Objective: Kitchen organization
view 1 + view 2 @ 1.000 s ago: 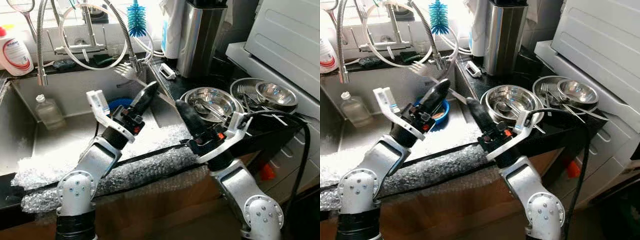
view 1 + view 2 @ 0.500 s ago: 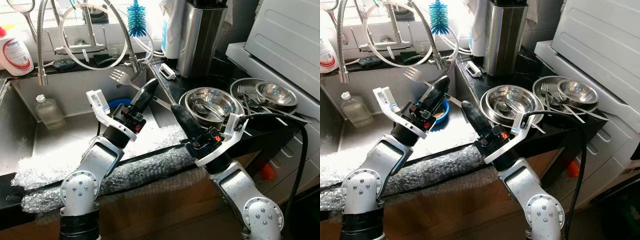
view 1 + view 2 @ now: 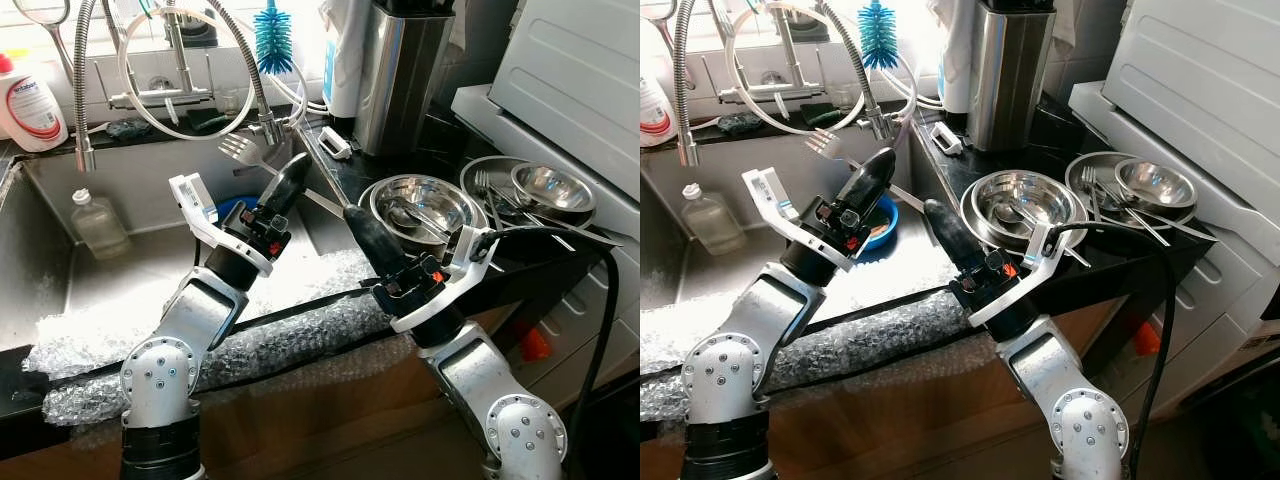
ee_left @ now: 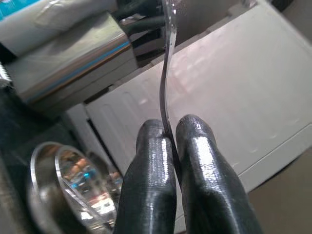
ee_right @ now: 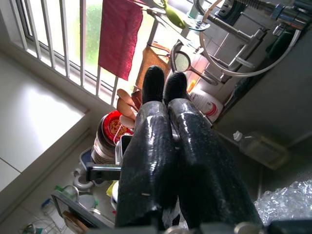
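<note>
A blue bottle brush [image 3: 272, 38] stands behind the sink [image 3: 130, 185]. Bubble wrap [image 3: 290, 330] drapes the sink's front edge. A white detergent bottle [image 3: 28, 103] sits on the ledge.

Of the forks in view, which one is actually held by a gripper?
The fork above the sink, clamped in the left gripper; the other forks lie loose in the steel dish on the counter.

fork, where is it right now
The fork is pinched in the left gripper, held up over the sink with its tines toward the faucet hose, left of the stacked steel bowls.
</note>
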You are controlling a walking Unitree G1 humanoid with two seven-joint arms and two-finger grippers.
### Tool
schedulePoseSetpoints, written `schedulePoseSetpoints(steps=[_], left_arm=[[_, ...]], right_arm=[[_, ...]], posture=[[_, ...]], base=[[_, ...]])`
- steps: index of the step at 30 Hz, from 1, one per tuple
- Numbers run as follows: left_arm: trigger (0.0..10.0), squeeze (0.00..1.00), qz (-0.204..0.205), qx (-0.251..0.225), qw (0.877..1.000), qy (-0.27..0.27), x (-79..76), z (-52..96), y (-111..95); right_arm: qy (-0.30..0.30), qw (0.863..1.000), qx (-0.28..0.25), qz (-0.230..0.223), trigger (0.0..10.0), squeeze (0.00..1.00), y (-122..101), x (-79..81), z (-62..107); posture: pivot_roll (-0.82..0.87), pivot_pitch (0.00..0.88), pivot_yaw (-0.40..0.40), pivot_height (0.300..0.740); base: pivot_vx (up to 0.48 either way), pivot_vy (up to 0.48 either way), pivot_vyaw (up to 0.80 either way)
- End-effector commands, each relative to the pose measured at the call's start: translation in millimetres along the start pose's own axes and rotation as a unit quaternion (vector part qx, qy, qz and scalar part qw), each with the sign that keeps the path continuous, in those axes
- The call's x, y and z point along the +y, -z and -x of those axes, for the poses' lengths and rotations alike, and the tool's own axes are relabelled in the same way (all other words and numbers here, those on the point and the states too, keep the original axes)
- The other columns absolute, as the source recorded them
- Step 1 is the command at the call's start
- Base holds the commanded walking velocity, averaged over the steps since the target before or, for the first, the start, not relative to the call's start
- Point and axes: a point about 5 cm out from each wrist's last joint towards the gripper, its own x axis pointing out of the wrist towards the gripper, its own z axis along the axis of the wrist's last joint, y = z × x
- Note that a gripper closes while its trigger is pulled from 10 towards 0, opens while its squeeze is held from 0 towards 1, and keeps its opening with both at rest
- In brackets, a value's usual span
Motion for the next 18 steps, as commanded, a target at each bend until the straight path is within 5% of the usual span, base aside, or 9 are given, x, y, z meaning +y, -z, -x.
schedulePoseSetpoints(steps=[1, 13, 14, 18], left_arm=[[0.0, 0.0, -0.012, 0.002, 1.0, 0.003, -3.6, -2.1, -1], [0.0, 0.0, 0.012, -0.02, 1.0, -0.009, 0.2, -1.2, -5], [0.0, 0.0, 0.015, -0.022, 1.0, -0.011, 0.7, -0.8, -6], [0.0, 0.0, 0.015, -0.03, 0.999, -0.011, -0.3, -2.0, -8]], right_arm=[[0.003, 1.0, 0.0, 0.014, 10.0, 0.0, -1, 3.0, 0.0], [0.011, 0.999, -0.034, 0.01, 10.0, 0.0, -7, -0.1, 1.2], [0.018, 0.999, -0.038, 0.014, 10.0, 1.0, -8, -1.6, 0.8], [0.026, 0.998, -0.048, 0.011, 10.0, 1.0, -11, -5.0, 1.0]], posture=[[-0.07, 0.0, -0.051, 0.74], [-0.07, 0.0, -0.05, 0.74], [-0.07, 0.0, -0.052, 0.74], [-0.06, 0.0, -0.052, 0.74]], base=[[0.0, 0.0, 0.0], [0.0, 0.0, 0.0], [0.0, 0.0, 0.0], [0.0, 0.0, 0.0]])
